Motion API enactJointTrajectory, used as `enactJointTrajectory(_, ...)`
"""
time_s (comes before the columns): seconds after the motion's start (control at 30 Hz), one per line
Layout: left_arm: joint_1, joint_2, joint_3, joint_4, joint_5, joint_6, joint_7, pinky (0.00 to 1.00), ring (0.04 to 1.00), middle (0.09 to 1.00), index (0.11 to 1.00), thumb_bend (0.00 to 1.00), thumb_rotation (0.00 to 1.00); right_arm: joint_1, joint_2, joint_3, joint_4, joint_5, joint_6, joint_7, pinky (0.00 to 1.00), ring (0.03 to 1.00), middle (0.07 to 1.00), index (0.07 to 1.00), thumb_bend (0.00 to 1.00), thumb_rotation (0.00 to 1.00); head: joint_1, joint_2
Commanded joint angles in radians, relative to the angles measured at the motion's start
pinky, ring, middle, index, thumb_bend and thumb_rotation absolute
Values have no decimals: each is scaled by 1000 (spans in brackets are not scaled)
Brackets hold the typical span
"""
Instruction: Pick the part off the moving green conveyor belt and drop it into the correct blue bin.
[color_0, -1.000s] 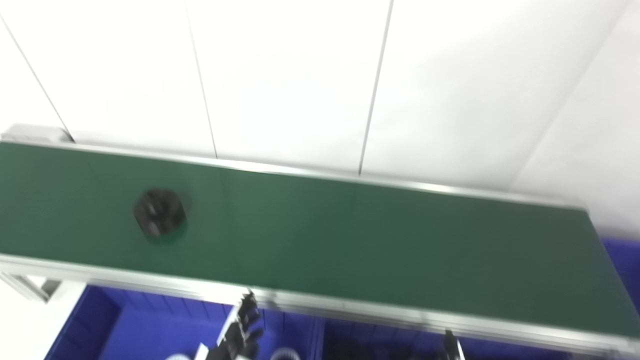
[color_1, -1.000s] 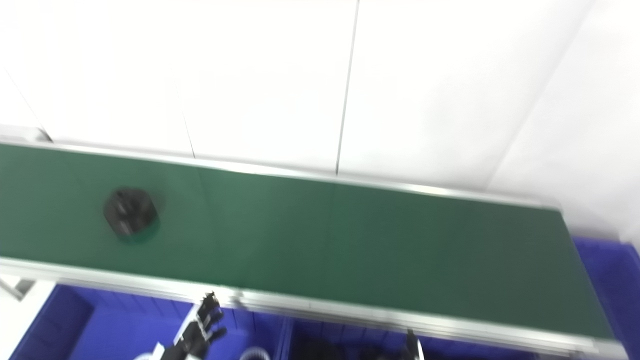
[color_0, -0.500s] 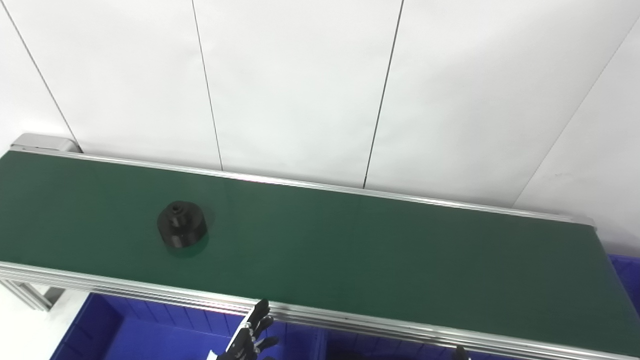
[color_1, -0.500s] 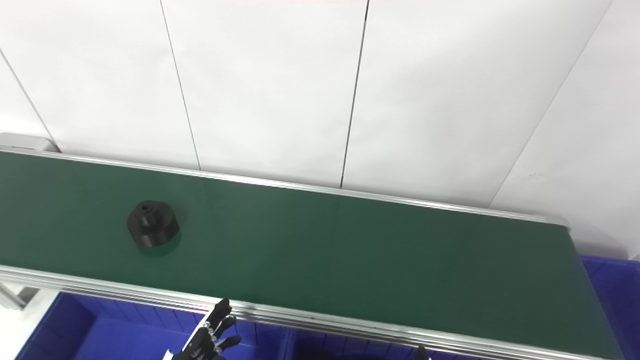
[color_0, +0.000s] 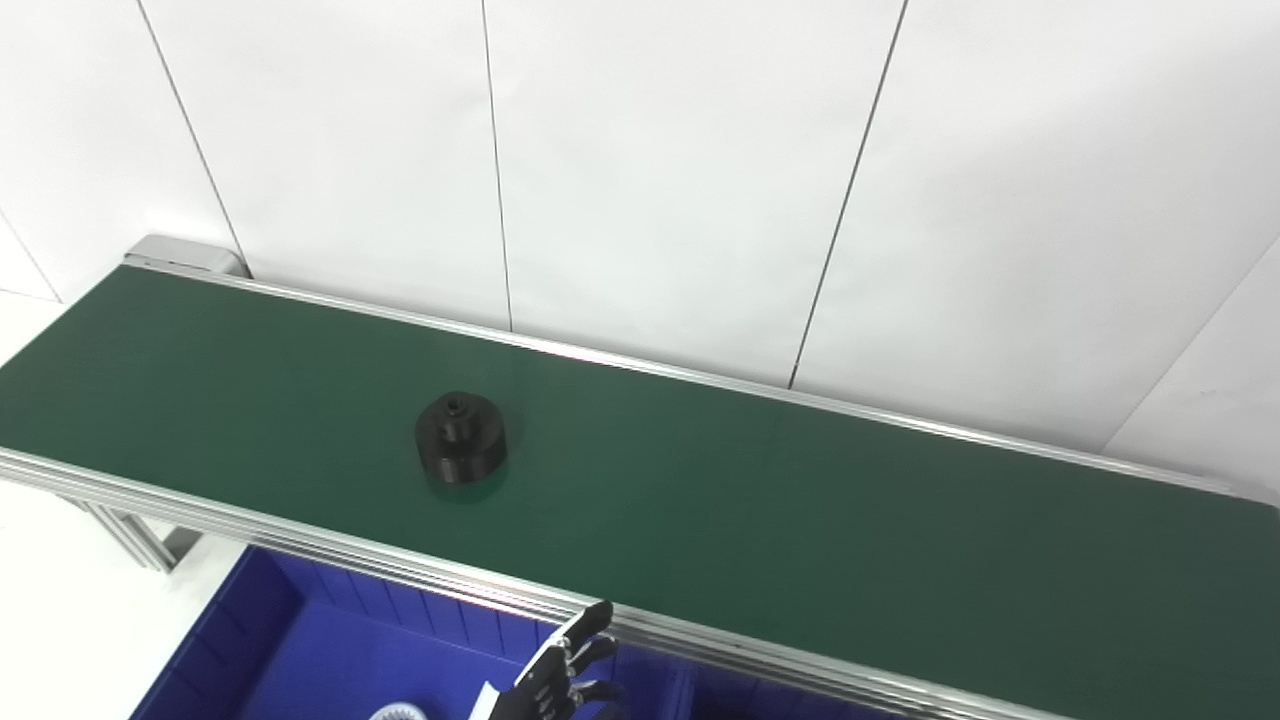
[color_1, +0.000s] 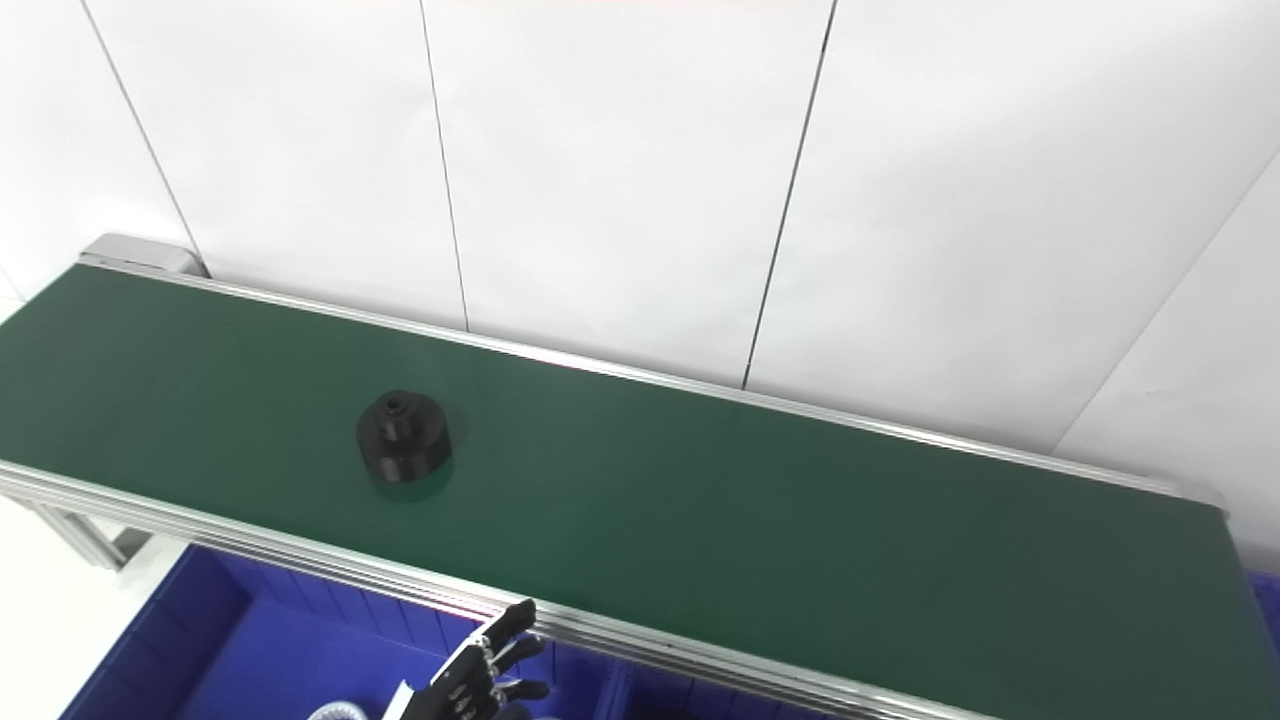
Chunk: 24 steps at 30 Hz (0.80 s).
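Currently our left hand (color_0: 555, 680) waits empty with fingers spread below the conveyor belt's (color_0: 800, 520) near rail, over a blue bin (color_0: 330, 660), the black part (color_0: 460, 450) riding left of it, so we should reach ahead of its travel.

the round black plastic part (color_0: 460, 452) stands alone on the green conveyor belt (color_0: 800, 510), bare belt on every side. the belt's silver aluminium front rail (color_1: 300, 553) lies between the spread-fingered left hand (color_1: 480, 675) and it.
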Motion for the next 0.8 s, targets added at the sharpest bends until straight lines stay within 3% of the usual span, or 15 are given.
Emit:
enactJointTrajectory(0.0,-2,-10,-7,-28,14,-1,10,722,878,916,869,391,560,-4,-2,-8,-16,7,-58,20,1000,1000,1000,1000,738,1000,-11,5)
enactJointTrajectory(0.23,-8,-13,-7,-31,19,-4,21,690,862,907,865,402,542,4,-10,-7,-52,-9,-54,30,1000,996,1000,1000,751,1000,-31,17)
enactJointTrajectory(0.4,-17,-1,0,-48,-4,24,12,719,878,921,875,402,550,-39,-21,-14,-157,-120,-56,4,930,945,999,1000,802,1000,-63,41)
enactJointTrajectory(0.53,-30,10,2,-43,-14,11,5,724,883,925,884,376,558,-131,-30,-10,-244,-247,-26,-5,837,901,978,1000,855,941,-86,64)
enactJointTrajectory(0.67,-37,17,-1,-47,-6,15,5,728,880,927,895,372,601,-236,-45,-1,-289,-307,22,7,792,893,970,1000,874,849,-97,81)
enactJointTrajectory(0.77,-40,17,-3,-45,-7,14,7,730,881,929,900,383,622,-371,-65,5,-296,-346,82,24,755,881,957,997,903,776,-101,96)
